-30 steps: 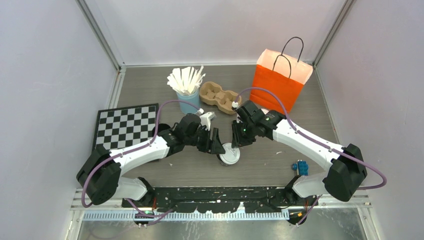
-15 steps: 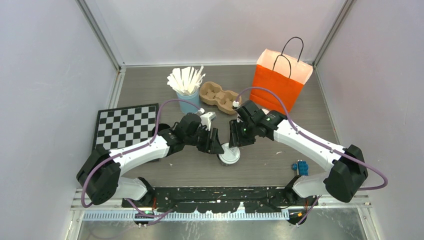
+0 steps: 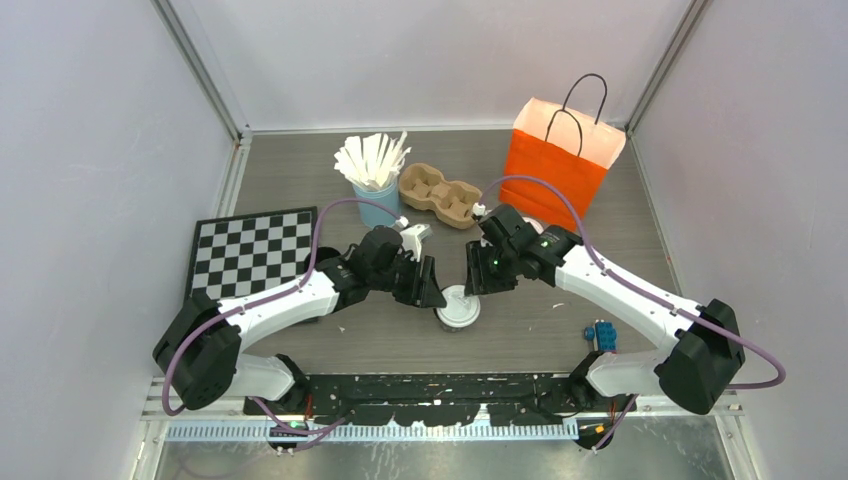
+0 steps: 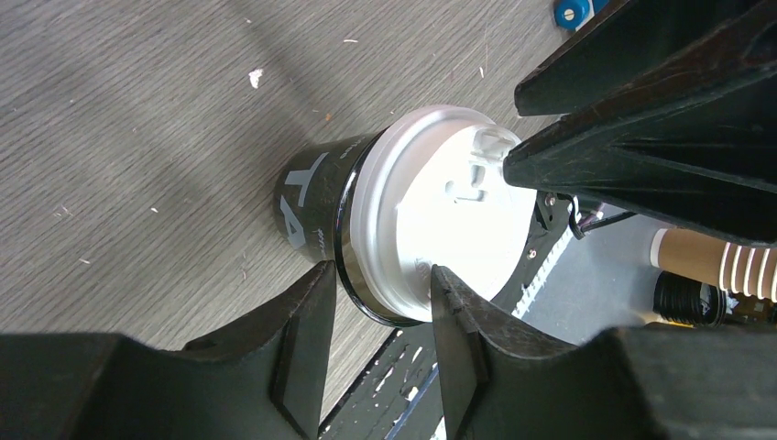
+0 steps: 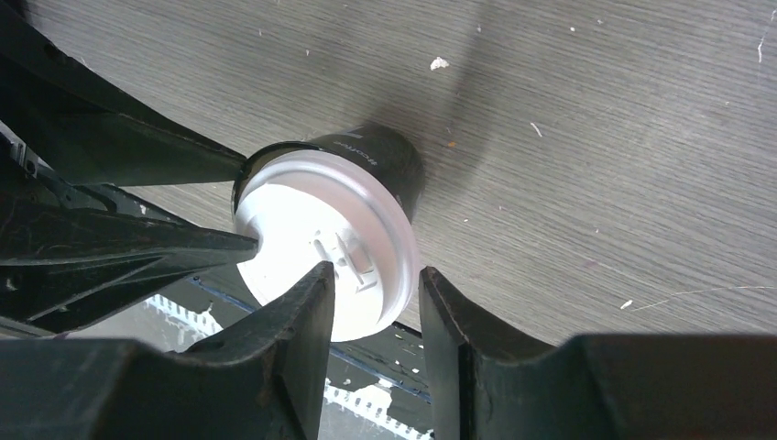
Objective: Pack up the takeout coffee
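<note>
Wood-grain surface (image 3: pixel 545 325): lidded coffee cup (image 3: pixel 458 308) mid-frame, not yet packed; left end effector (image 4: pixel 380 284) and right end effector (image 5: pixel 376 280) half-open over it, empty.

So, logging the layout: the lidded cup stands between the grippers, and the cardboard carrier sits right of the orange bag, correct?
No: the top view shows the cardboard carrier left of the orange bag. The lidded cup does stand between the left gripper and right gripper.

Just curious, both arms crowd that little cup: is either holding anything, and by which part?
Nothing looks held. The coffee cup stands on the table; the left arm's fingers and the right arm's fingers sit apart at opposite edges of its lid.
</note>
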Controlling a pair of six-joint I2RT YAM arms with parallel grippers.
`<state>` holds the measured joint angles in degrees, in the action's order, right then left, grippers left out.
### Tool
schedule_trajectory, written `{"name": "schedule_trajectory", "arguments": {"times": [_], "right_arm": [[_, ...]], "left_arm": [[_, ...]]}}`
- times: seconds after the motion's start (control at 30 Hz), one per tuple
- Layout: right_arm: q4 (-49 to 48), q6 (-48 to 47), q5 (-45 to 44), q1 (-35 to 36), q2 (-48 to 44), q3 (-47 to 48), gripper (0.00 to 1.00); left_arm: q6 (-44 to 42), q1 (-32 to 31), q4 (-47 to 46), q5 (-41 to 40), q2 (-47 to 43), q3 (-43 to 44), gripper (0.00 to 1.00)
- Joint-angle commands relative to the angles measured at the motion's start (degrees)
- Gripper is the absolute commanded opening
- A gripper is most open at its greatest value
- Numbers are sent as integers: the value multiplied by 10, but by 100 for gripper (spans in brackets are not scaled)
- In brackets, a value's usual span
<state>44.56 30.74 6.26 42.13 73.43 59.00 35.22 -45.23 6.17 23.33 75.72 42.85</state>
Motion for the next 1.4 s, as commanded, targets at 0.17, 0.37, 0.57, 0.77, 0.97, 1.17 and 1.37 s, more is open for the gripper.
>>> {"name": "schedule_trajectory", "arguments": {"times": [0.17,0.37,0.57,0.77,0.97,1.17,1.37], "right_arm": [[-29,7,11,-2,13,-9,36],[-40,9,22,-1,21,-14,33],[-55,6,31,-2,26,-21,29],[-61,7,28,-1,26,-21,26],[-60,6,26,-1,26,-18,25],[-61,3,22,-2,15,-20,24],[-66,-9,16,-2,9,-21,24]], "left_arm": [[-14,2,2,-7,-13,21,44],[-10,2,-2,-5,-11,19,44],[-4,2,-13,3,-7,21,48],[-6,2,-10,0,-3,21,53],[-16,2,10,-14,-14,23,59],[-18,2,48,-38,-35,30,63],[24,2,13,-21,-28,16,64]]}}
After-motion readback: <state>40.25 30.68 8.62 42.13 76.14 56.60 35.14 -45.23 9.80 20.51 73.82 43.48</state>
